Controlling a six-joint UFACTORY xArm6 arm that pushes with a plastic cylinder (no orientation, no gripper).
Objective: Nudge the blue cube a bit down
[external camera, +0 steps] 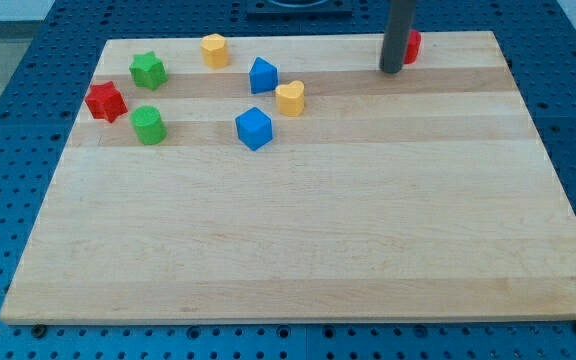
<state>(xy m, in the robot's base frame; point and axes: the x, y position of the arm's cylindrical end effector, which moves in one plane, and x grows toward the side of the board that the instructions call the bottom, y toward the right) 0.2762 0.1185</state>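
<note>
My tip [391, 70] sits at the view's top, touching a red block [411, 46] partly hidden behind the rod; there's no hand on it. The blue cube [253, 128] lies well apart, left of centre on the worktop [308, 230], below a yellow heart [290, 97].

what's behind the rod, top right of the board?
A red block sits right behind the rod, at the view's top edge of the board. Only its right part shows; the rest is covered, so its shape is unclear. My tip rests just left-front of it.
</note>
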